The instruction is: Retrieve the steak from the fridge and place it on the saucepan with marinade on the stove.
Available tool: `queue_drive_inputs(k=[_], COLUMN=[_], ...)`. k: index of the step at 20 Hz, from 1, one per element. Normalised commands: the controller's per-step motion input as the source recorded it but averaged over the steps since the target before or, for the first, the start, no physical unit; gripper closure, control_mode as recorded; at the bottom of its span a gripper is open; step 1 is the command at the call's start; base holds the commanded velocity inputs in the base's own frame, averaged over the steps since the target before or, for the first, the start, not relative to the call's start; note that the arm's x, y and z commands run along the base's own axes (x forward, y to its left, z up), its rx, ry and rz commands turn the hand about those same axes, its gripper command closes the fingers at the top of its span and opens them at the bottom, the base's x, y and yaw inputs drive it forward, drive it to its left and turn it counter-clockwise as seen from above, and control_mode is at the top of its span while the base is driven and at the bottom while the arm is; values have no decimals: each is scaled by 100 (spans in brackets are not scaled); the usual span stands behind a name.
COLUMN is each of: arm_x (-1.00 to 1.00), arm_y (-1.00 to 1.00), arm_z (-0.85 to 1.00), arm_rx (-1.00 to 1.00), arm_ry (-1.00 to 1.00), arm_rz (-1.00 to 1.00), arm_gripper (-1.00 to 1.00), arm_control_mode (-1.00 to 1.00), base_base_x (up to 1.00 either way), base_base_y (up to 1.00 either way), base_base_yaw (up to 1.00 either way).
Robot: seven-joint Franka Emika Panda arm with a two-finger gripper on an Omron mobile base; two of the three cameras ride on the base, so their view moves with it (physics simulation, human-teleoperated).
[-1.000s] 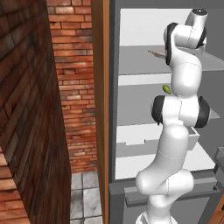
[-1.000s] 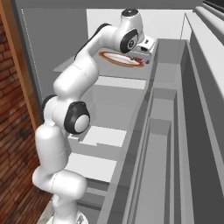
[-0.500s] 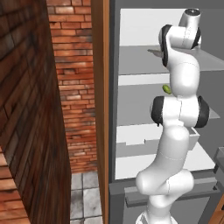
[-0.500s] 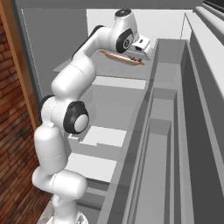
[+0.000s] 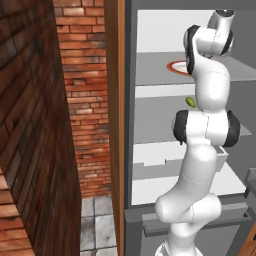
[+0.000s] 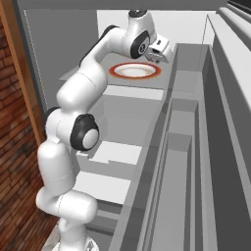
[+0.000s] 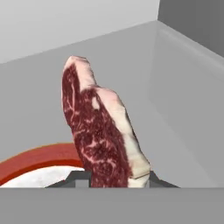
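Steak (image 7: 103, 135), marbled dark red with a pale fat edge, was seen standing on edge in the hand view, clamped at its lower end by the gripper (image 7: 114, 178). It was held clear of an orange-rimmed white plate (image 6: 135, 70) that lay on the upper shelf of the open fridge (image 6: 68, 44). In the right base view the gripper (image 6: 161, 53) was seen raised near the plate's far right edge. A small green fruit (image 5: 191, 102) was seen on the shelf below, beside the arm.
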Motion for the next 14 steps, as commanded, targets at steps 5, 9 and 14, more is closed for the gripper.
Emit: queue_drive_inputs(k=[5, 9, 14], arm_x=[-46, -82, -100], arm_y=[0, 0, 0], arm_z=[36, 19, 34], arm_rx=[0, 0, 0], arm_ry=[-27, -22, -21], arm_rz=[0, 0, 0], arm_gripper=[100, 100, 100], arm_control_mode=[-100, -100, -100], base_base_x=[0, 0, 0], base_base_y=[0, 0, 0], base_base_yaw=[0, 0, 0])
